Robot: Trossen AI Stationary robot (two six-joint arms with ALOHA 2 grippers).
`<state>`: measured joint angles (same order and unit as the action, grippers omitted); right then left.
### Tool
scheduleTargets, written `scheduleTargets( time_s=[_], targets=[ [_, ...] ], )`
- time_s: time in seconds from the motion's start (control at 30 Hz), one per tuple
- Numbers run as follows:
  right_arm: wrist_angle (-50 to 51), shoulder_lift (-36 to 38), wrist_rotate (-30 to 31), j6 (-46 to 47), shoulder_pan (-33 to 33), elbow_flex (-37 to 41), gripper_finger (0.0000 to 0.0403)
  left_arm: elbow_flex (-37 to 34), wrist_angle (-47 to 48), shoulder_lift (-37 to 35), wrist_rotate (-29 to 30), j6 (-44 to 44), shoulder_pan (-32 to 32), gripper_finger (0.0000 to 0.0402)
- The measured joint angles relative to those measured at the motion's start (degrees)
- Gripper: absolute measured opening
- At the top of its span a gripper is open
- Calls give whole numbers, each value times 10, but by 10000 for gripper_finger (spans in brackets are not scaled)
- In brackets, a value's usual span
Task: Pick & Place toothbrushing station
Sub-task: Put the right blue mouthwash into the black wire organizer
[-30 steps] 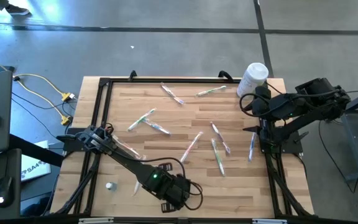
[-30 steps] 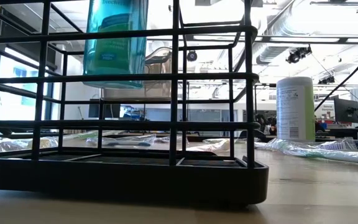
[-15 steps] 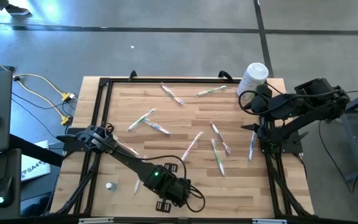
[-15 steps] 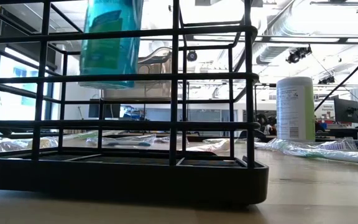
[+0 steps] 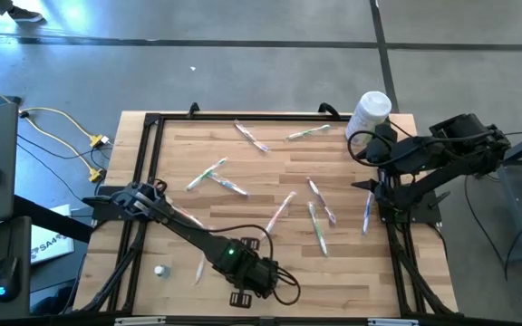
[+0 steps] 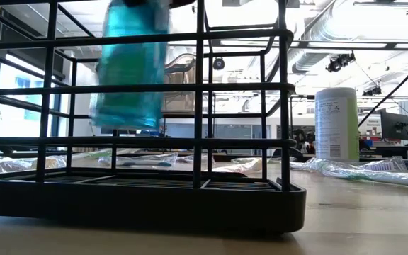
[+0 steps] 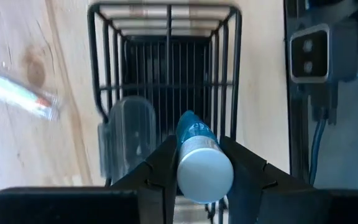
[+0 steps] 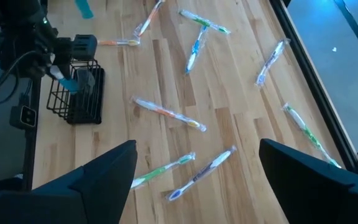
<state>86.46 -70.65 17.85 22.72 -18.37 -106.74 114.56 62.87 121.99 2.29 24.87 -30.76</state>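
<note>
Placement step, bottle into rack. The left arm (image 5: 179, 226) reaches to the near edge of the surface (image 5: 270, 163), and its jaws are clenched on a blue bottle (image 7: 199, 163) with a white cap, carried cap-up over the toothbrushing station (image 6: 140, 202). This is a black wire rack standing at that near edge, in front of the low camera. In the low view the bottle's lower end hangs below the rack's top rail, so I judge the lowering to be under way but not finished. Next I would keep the bottle upright and centred in the open compartment, beside the clear cup (image 7: 132, 137) at the rack's side. I would bring it down to the rack floor without catching a wire, and only then let go. The right arm (image 5: 424, 163) waits at the right edge, with its jaws released and spread wide. Count: one station; one blue bottle; one tall white container (image 5: 370, 113) at the far right corner. There are ten wrapped toothbrushes (image 5: 279, 213) scattered over the surface, as far as I can make out, and one small white item (image 5: 159, 270) that I cannot identify.
</note>
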Motion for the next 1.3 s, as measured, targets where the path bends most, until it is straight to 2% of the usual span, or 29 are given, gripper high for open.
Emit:
scheduleTargets(
  time_s=[0.1,0.4,0.6,0.97,1.17,1.3],
  targets=[
    [0,0,0,0,0,0,331,-11,-3,0,14,3,0,92],
    [0,0,2,-4,0,0,331,-39,-35,0,8,4,0,92],
    [0,0,2,-5,0,0,331,-57,-39,0,-15,3,1,92],
    [0,0,2,-11,0,0,331,-59,-48,0,-20,4,1,92],
    [0,0,2,-14,0,0,331,-59,-48,0,-14,8,0,141],
    [0,0,2,-14,0,0,331,-59,-48,0,-13,8,0,146]
  ],
)
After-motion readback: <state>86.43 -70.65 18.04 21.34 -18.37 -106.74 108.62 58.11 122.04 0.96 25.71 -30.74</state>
